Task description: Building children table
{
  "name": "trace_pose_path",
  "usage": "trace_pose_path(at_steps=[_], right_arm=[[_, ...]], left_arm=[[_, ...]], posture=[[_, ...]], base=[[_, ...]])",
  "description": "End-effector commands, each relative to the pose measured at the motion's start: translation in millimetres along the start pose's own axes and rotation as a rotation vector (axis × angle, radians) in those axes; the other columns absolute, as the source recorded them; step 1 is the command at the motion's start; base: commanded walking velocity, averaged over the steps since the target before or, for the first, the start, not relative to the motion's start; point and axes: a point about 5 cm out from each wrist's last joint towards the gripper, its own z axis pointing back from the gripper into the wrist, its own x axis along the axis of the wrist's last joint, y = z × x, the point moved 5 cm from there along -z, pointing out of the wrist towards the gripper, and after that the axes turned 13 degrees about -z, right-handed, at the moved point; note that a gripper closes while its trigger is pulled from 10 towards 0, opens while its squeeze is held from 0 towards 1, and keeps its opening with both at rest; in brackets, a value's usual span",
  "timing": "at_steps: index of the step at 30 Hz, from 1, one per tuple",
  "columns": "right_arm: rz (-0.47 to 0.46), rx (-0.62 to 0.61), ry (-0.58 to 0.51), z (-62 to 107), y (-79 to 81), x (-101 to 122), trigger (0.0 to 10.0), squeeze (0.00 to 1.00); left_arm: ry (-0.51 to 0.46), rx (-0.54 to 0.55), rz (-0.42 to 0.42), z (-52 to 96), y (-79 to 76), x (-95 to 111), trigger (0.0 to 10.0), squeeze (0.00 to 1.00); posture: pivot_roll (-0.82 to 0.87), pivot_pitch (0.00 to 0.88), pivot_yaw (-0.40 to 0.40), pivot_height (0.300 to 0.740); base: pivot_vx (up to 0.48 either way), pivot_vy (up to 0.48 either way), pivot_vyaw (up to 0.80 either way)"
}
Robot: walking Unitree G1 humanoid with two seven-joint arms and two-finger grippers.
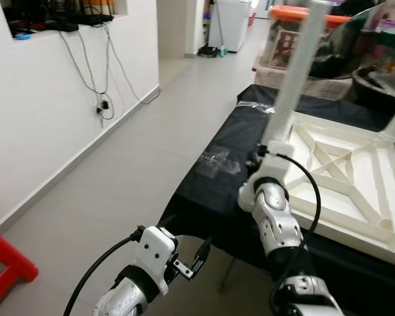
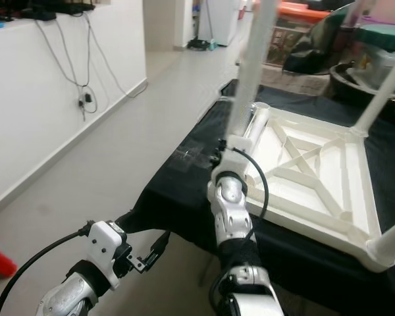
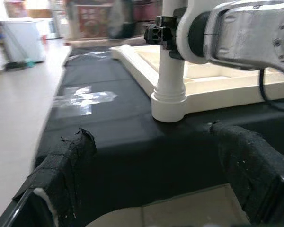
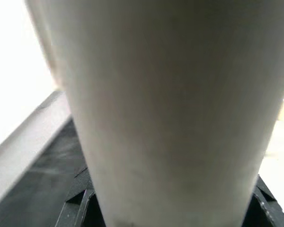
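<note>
Ahead of you to the right, the upturned table top [image 1: 345, 178] lies on the counter [image 1: 210, 197], one leg [image 1: 295, 72] standing upright at its near-left corner. Your right claw [image 1: 264, 153] is partway up that leg. Your left claw [image 1: 196, 258] is just past the counter's near edge, over the floor [image 1: 118, 178]. The wall [image 1: 46, 112] runs along your left.

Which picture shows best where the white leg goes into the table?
The left wrist view: the white leg drops into its corner socket, with the right hand gripping above. Both eye views show the joint smaller, partly behind the arm. The right wrist view shows blurry leg up close.
</note>
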Motion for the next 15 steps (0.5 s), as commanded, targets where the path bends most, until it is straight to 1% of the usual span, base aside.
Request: trace_pose_path(at_steps=[1, 2, 3, 4, 5, 6, 7, 8, 10, 11, 12, 13, 15], right_arm=[[-0.07, -0.097, 0.086, 6.8, -17.9, -25.6, 1.0, 0.0], [-0.084, -0.093, 0.094, 8.0, -12.2, -28.5, 1.0, 0.0], [-0.084, -0.093, 0.094, 8.0, -12.2, -28.5, 1.0, 0.0], [-0.113, -0.002, 0.111, 7.7, 5.4, -30.9, 10.0, 0.01], [-0.113, -0.002, 0.111, 7.7, 5.4, -30.9, 10.0, 0.01], [-0.123, 0.031, 0.103, 7.2, 12.6, -28.1, 10.0, 1.0], [-0.13, 0.051, 0.096, 7.1, 17.1, -25.9, 10.0, 1.0], [-0.13, 0.051, 0.096, 7.1, 17.1, -25.9, 10.0, 1.0], [-0.138, 0.107, 0.062, 4.0, 24.2, -15.5, 10.0, 1.0], [-0.138, 0.107, 0.062, 4.0, 24.2, -15.5, 10.0, 1.0], [-0.2, 0.205, 0.068, 3.3, 34.3, -10.8, 10.0, 0.0], [-0.249, 0.344, 0.072, 2.5, 45.3, -2.3, 10.0, 0.0], [-0.3, 0.547, 0.093, 4.3, 58.3, 8.1, 10.0, 0.0]], left_arm=[[0.006, -0.01, -0.008, 0.2, -2.1, -2.2, 10.0, 0.0], [0.007, -0.009, -0.009, 0.3, -2.0, -2.2, 10.0, 0.0], [0.007, -0.009, -0.009, 0.3, -2.0, -2.2, 10.0, 0.0], [0.007, -0.009, -0.009, 0.4, -2.1, -2.3, 10.0, 0.0], [0.007, -0.009, -0.009, 0.4, -2.1, -2.3, 10.0, 0.0], [0.007, -0.01, -0.008, 0.4, -2.3, -2.3, 10.0, 0.0], [0.007, -0.011, -0.007, 0.4, -2.5, -2.3, 10.0, 0.0], [0.007, -0.011, -0.007, 0.4, -2.5, -2.3, 10.0, 0.0], [0.006, -0.012, -0.006, 0.4, -2.9, -2.3, 10.0, 0.0], [0.006, -0.012, -0.006, 0.4, -2.9, -2.3, 10.0, 0.0], [0.006, -0.012, -0.005, 0.5, -3.1, -2.3, 10.0, 0.0], [0.006, -0.013, -0.003, 0.6, -3.4, -2.4, 10.0, 0.0], [0.006, -0.014, -0.002, 0.5, -3.7, -2.4, 10.0, 0.0]], posture=[[0.09, 0.056, -0.067, 0.74], [0.09, 0.053, -0.069, 0.74], [0.09, 0.053, -0.069, 0.74], [0.09, 0.053, -0.069, 0.74], [0.09, 0.053, -0.069, 0.74], [0.09, 0.051, -0.067, 0.74], [0.09, 0.051, -0.067, 0.74], [0.09, 0.051, -0.067, 0.74], [0.08, 0.05, -0.069, 0.74], [0.08, 0.05, -0.069, 0.74], [0.08, 0.047, -0.069, 0.74], [0.08, 0.047, -0.069, 0.74], [0.08, 0.045, -0.068, 0.74]], base=[[0.0, 0.0, 0.0], [0.0, 0.0, 0.0], [0.0, 0.0, 0.0], [0.0, 0.0, 0.0], [0.0, 0.0, 0.0], [0.0, 0.0, 0.0], [0.0, 0.0, 0.0], [0.0, 0.0, 0.0], [0.0, 0.0, 0.0], [0.0, 0.0, 0.0], [0.0, 0.0, 0.0], [0.0, 0.0, 0.0], [0.0, 0.0, 0.0]])
